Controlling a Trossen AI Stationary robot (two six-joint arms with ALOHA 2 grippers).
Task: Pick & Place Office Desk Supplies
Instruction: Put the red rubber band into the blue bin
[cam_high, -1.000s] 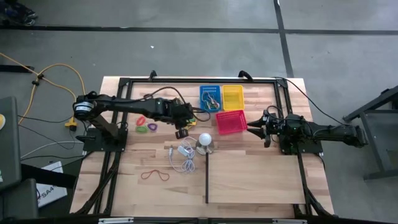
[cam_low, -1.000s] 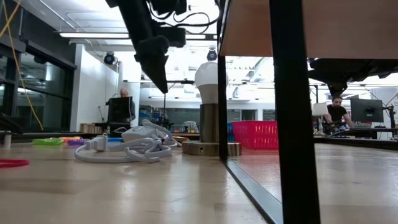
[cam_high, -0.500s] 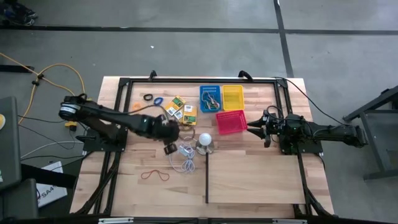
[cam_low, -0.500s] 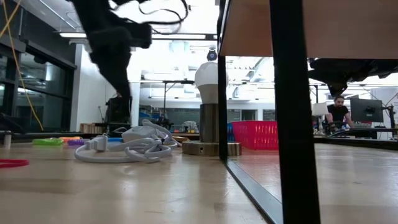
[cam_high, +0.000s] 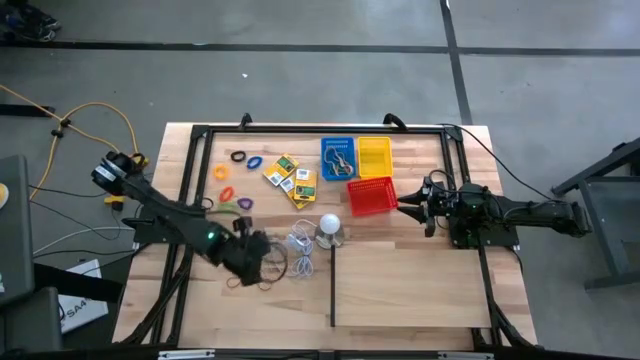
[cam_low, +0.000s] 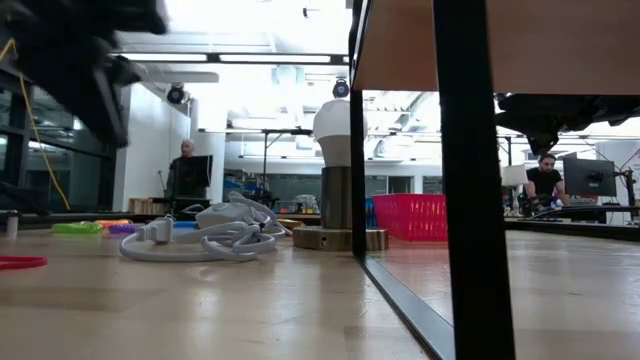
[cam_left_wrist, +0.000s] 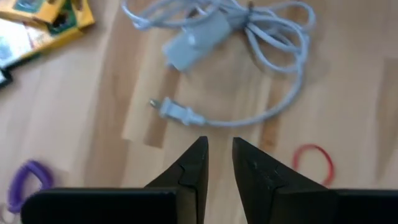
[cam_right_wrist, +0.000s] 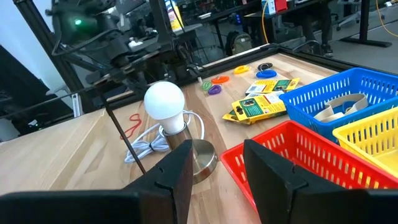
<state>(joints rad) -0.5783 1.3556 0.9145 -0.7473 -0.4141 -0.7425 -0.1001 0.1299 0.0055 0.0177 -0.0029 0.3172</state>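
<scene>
My left gripper (cam_left_wrist: 217, 149) hovers open by a narrow gap above bare wood, with nothing between its fingers; the high view puts it (cam_high: 252, 268) at the table's near left. A red rubber band (cam_left_wrist: 313, 163) lies flat just beside it. The coiled white cord (cam_left_wrist: 249, 37) lies beyond. Yellow-and-green packets (cam_high: 293, 177) and coloured rings (cam_high: 235, 190) lie flat at the far left. My right gripper (cam_right_wrist: 214, 162) waits open beside the red basket (cam_high: 371, 196).
Blue (cam_high: 338, 157) and yellow (cam_high: 375, 155) baskets stand at the far middle, the blue one holding items. A white bulb on a silvery base (cam_high: 329, 226) stands mid-table next to the cord. A raised wooden board (cam_high: 405, 285) with a dark edge covers the near right.
My left gripper has swung from beside the baskets toward the table's near left, sinking and turning on the way, and now hangs over the wood by the red rubber band. The sweep has uncovered the packets and rings. Nothing on the table has moved.
</scene>
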